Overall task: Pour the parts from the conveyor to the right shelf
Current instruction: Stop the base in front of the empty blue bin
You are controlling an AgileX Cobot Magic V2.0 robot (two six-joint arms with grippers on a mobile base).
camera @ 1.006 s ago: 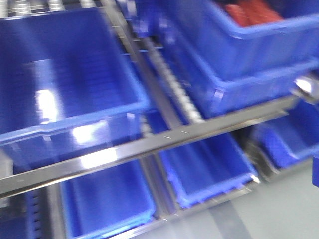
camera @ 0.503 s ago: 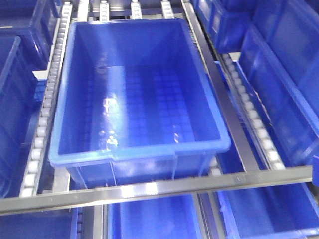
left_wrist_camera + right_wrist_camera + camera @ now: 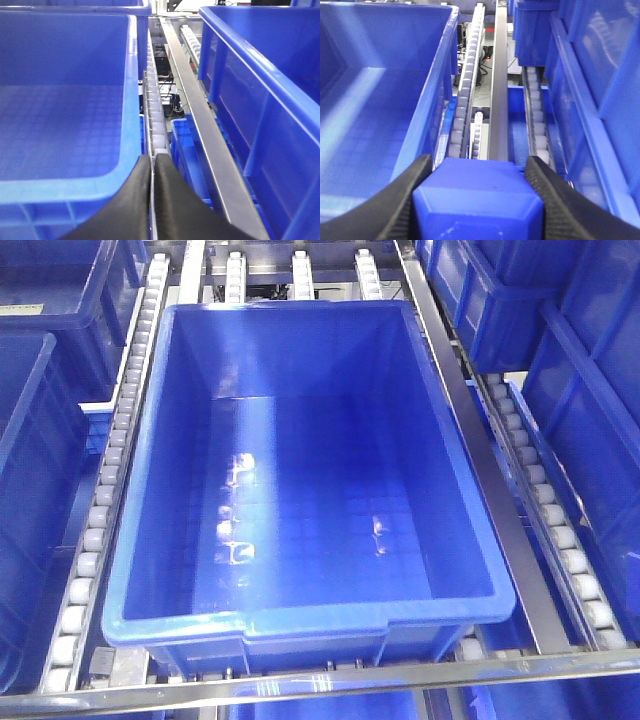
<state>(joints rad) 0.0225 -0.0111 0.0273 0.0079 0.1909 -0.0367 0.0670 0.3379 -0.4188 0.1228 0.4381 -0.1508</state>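
The part, a bright-blue boxy block (image 3: 480,197), fills the bottom of the right wrist view, and my right gripper (image 3: 479,165) is shut on it with a black finger against each side. It hangs above the steel rail (image 3: 498,100) and roller track (image 3: 462,100) of the right shelf, just right of a deep blue crate (image 3: 427,100). My left gripper (image 3: 152,156) is shut with nothing in it, over a roller track (image 3: 155,110) between two crates. In the front view the empty grid-floored crate (image 3: 300,622) sits in the middle; neither gripper shows there.
More blue crates stand at the left (image 3: 40,470) and right (image 3: 590,370) of the shelf, with white roller rails (image 3: 100,510) and a steel bar (image 3: 490,500) between them. Lower-tier crates (image 3: 190,150) show through the gaps. A steel crossbar (image 3: 400,680) runs along the front.
The front view has swung from a blurred, slanted look across the shelf to a steady look down into one crate, which now appears larger and more centred.
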